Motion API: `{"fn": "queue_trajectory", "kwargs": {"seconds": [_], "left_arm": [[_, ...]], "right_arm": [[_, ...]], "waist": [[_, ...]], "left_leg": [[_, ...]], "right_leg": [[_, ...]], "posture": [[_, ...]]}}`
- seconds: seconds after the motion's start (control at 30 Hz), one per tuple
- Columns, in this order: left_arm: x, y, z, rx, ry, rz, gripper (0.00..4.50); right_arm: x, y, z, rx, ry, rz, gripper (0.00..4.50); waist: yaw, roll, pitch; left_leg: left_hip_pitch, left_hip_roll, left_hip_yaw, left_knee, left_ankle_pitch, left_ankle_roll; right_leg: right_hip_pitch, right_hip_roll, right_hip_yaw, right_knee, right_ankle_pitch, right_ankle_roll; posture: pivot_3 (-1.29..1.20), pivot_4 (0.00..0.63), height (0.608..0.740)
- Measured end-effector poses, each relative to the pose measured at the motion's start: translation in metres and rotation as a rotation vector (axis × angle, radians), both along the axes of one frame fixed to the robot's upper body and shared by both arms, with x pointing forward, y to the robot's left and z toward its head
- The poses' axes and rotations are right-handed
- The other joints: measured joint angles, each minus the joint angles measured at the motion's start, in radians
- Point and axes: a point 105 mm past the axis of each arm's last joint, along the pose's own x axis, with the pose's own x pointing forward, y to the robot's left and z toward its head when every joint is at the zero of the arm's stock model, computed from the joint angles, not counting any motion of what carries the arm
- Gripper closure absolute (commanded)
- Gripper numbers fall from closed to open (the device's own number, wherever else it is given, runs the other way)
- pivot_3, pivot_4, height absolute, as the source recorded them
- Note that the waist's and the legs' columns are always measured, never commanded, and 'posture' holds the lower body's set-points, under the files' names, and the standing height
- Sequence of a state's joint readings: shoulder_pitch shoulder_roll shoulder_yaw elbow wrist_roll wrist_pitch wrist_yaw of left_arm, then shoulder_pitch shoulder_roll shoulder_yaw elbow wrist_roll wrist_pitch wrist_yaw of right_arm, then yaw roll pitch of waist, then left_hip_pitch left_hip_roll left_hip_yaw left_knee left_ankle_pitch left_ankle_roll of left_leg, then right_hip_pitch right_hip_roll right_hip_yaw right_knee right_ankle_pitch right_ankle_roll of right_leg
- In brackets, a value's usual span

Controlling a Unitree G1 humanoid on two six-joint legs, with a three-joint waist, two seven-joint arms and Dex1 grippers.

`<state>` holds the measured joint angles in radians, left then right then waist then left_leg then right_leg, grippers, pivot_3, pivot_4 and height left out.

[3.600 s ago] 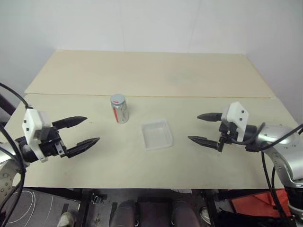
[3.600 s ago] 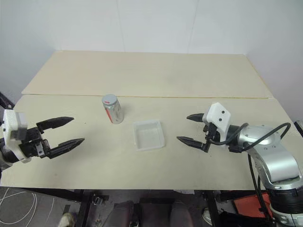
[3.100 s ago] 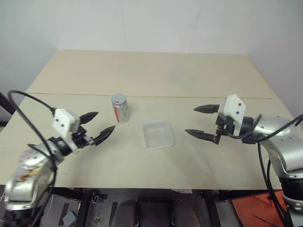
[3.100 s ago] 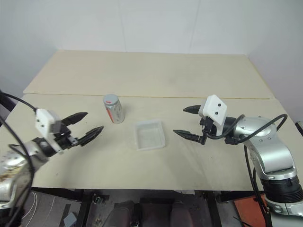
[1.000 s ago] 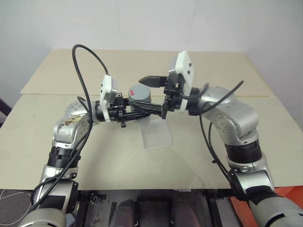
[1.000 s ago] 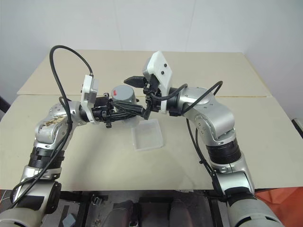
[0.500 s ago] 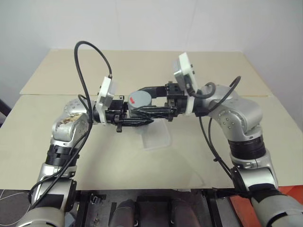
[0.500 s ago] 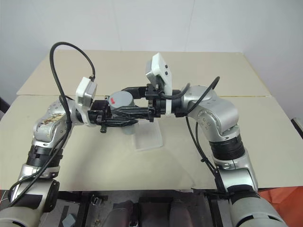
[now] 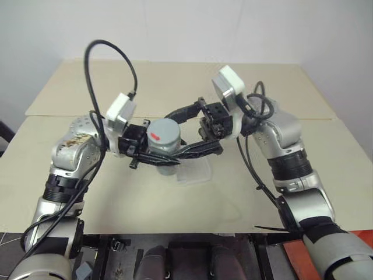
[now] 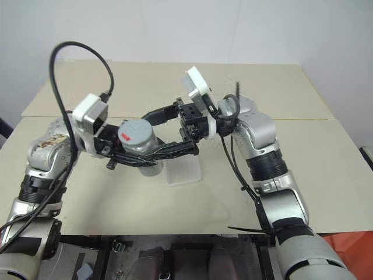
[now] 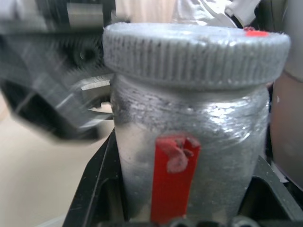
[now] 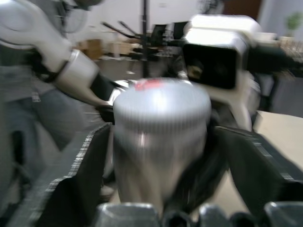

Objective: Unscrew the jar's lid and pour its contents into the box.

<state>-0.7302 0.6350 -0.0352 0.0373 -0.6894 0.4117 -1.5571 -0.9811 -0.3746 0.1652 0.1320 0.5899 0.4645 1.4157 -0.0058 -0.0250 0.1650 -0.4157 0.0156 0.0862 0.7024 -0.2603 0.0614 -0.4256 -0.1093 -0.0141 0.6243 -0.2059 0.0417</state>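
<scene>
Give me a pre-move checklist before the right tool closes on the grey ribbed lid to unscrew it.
1. Silvery metal jar with red label held off the table in the left tool: ok.
2. Flat round grey ribbed lid seated on the jar: ok.
3. Right tool open, a black finger on either side of the lid: ok.
4. Fingers touching the lid: cannot tell.
5. Jar upright, lid facing up: ok.
6. Shallow translucent white plastic box on the beige table under the jar: ok, partly hidden by it.
</scene>
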Motion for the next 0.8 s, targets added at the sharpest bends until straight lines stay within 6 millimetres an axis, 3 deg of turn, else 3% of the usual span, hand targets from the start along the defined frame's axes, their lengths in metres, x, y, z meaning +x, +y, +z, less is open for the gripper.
{"fn": "queue_trajectory", "kwargs": {"seconds": [0.13,0.2,0.37,0.6,0.8], "left_arm": [[0.011,0.01,-0.007,-0.024,0.021,0.116,2.57],[0.017,0.013,-0.011,-0.023,0.031,0.161,2.57],[0.026,0.011,-0.018,-0.032,0.045,0.208,2.57],[0.026,0.006,-0.02,-0.035,0.04,0.201,2.57],[0.026,0.006,-0.02,-0.036,0.037,0.209,2.57]], "right_arm": [[-0.003,-0.029,-0.003,0.045,-0.006,-0.232,0.03],[-0.007,-0.033,0.005,0.077,-0.006,-0.314,0.03],[-0.019,-0.016,0.017,0.098,-0.023,-0.408,0.03],[-0.006,0.026,0.011,0.062,0.009,-0.473,0.03],[0.007,0.038,0.003,0.048,0.047,-0.476,0.03]], "waist": [[0.005,0.0,0.0],[0.002,0.0,0.0],[-0.01,0.0,0.0],[-0.008,0.0,0.0],[-0.007,0.0,0.0]], "left_leg": [[0.0,0.0,0.001,0.0,0.003,-0.005],[0.0,0.0,0.001,0.0,0.003,-0.005],[0.001,0.0,0.0,-0.001,0.0,0.0],[0.0,0.0,0.001,-0.001,0.0,0.001],[0.0,0.0,0.0,-0.001,-0.001,0.001]], "right_leg": [[-0.001,0.0,0.0,0.0,0.0,0.0],[-0.001,0.0,0.001,0.001,0.0,0.0],[-0.001,0.0,0.001,0.002,0.0,0.0],[-0.001,0.0,0.001,0.001,0.0,0.0],[-0.001,0.0,0.0,0.001,0.0,0.0]], "posture": [[0.0,0.15,0.74],[0.0,0.15,0.74],[0.0,0.15,0.74],[0.0,0.15,0.74],[0.0,0.15,0.74]]}}
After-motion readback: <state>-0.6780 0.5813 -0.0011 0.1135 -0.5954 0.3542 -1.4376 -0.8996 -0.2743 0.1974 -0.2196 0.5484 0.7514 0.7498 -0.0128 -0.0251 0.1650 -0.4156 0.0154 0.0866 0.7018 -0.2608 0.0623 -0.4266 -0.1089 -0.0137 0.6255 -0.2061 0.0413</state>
